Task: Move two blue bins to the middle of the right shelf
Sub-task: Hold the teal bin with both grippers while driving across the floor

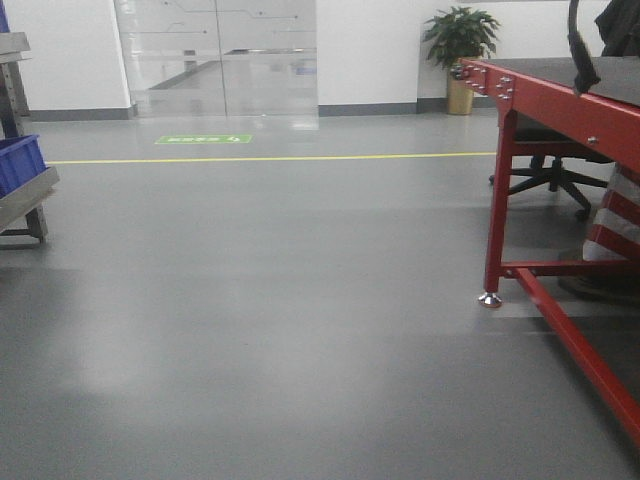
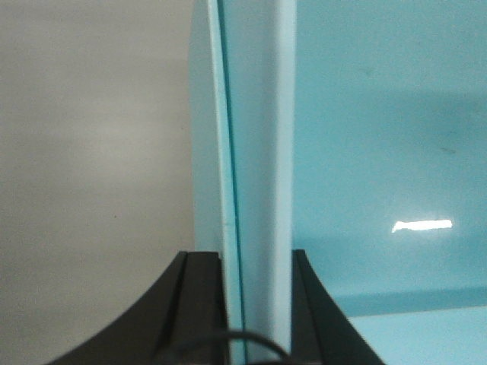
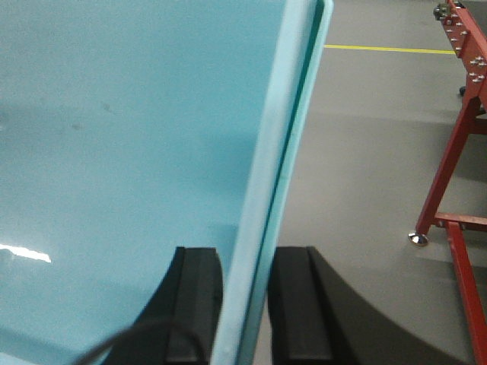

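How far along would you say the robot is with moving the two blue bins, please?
Done: one light blue bin is picked up. In hand: the left end effector and right end effector each clamp a wall of it, above open floor. Remaining: no right shelf is in view, so nothing is visibly placed; a dark blue bin sits on a rack at left.

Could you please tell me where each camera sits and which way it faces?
Exterior front: low, facing forward across the floor to glass doors; no part of the robot shows.
Left wrist: behind the left gripper, looking along its fingers, which are shut on a blue bin wall; the bin's inside is to the right.
Right wrist: behind the right gripper, shut on a bin wall; the bin's inside is to the left.
Shared: front and right wrist both show the red table and yellow line.
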Available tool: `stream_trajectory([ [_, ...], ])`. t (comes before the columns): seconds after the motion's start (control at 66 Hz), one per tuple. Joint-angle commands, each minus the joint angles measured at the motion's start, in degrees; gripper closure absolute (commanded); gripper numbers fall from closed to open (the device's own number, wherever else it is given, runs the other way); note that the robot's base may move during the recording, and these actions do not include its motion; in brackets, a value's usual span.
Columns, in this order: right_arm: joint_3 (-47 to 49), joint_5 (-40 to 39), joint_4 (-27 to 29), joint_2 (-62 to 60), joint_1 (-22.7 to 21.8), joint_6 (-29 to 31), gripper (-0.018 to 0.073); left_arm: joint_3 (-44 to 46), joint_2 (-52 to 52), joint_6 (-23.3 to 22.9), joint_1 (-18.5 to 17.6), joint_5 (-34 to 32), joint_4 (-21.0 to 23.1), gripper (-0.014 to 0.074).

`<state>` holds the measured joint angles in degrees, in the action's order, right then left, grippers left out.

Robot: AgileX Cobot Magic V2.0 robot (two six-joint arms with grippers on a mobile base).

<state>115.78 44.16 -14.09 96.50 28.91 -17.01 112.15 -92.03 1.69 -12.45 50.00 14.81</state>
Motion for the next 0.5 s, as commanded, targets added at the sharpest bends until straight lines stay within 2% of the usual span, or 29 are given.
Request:
stream_trajectory([
  [0.0,0.1,-4.9,0.4,-0.8,0.4,1.0,0.0712,1.3,0.9,-0.3,-0.6,-6.0,5.5,0.0707],
  [0.485,0.1,-4.9,0.4,-0.8,0.4,1.0,0.0712,1.3,0.9,-0.3,-0.6,-6.0,5.5,0.0707],
])
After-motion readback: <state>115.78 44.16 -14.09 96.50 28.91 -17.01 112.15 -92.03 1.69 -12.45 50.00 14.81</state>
